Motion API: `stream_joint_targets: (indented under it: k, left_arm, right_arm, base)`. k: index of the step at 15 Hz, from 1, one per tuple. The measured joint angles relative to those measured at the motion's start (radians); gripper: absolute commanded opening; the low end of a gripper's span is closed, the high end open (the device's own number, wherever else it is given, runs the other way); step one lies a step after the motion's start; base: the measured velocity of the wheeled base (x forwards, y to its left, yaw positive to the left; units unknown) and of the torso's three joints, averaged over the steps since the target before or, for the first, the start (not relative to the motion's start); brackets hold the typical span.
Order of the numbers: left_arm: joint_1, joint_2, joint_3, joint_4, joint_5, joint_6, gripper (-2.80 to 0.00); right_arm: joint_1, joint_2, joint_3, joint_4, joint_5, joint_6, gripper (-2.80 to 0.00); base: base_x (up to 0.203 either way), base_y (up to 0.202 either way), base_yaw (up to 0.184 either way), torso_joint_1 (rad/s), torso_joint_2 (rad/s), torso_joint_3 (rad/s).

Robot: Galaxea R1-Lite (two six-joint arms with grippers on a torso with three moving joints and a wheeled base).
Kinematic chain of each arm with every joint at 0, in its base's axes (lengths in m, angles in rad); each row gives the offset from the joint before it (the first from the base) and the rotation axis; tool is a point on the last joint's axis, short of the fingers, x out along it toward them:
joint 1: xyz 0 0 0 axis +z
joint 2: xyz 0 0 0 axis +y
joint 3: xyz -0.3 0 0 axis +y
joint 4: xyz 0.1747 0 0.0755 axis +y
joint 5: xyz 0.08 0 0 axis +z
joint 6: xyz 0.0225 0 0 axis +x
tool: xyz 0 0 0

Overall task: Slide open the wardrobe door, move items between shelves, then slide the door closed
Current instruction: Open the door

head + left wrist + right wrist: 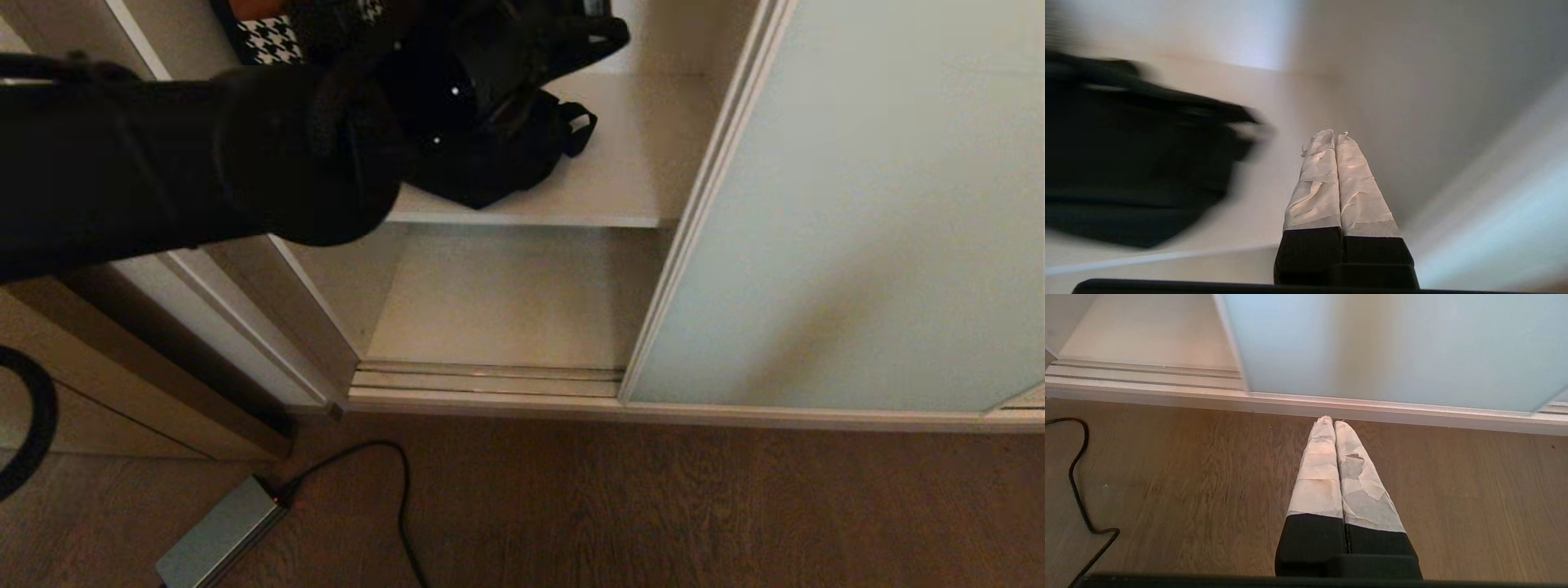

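The left gripper (1336, 136) is pressed together, holding nothing, just beside a black bag (1126, 163) on the shelf (637, 163). The sliding wardrobe door (849, 220) stands past it. The right gripper (1334, 424) hangs pressed together over the floor (1208, 477).

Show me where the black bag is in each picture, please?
Head view: the black bag lies on the upper shelf, top middle, partly behind the left arm.
Left wrist view: the bag fills the left side, blurred, beside the shut left claw.
Right wrist view: not in it; only floor and door.
Shared landmark: the frosted sliding wardrobe door, also at and.
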Motion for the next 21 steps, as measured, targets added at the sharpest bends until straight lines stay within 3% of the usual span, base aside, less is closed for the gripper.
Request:
stream_joint_targets:
  k: [3,5,10,17,21]
  left_arm:
    - [0.099,-0.086,0.021,0.094,0.119,0.037,-2.80]
    - [0.177,-0.161,0.111,0.122,0.173,0.050,-2.80]
    - [0.340,-0.481,0.637,0.121,0.268,0.059,-2.80]
    - [0.556,-0.998,1.321,0.098,0.288,0.035,-2.80]
    - [0.629,-1.270,1.592,0.099,0.290,0.018,-2.80]
  right_arm:
    - [0.000,0.000,0.000,0.000,0.000,0.000,-2.80]
    - [0.000,0.000,0.000,0.000,0.000,0.000,-2.80]
    - [0.000,0.000,0.000,0.000,0.000,0.000,-2.80]
    - [0.001,0.000,0.000,0.000,0.000,0.000,-2.80]
    - [0.000,0.000,0.000,0.000,0.000,0.000,-2.80]
  base:
    - [0.000,0.000,0.000,0.000,0.00,0.000]
    - [0.000,0.000,0.000,0.000,0.00,0.000]
    - [0.000,0.000,0.000,0.000,0.00,0.000]
    - [0.000,0.000,0.000,0.000,0.00,0.000]
    - [0.000,0.000,0.000,0.000,0.00,0.000]
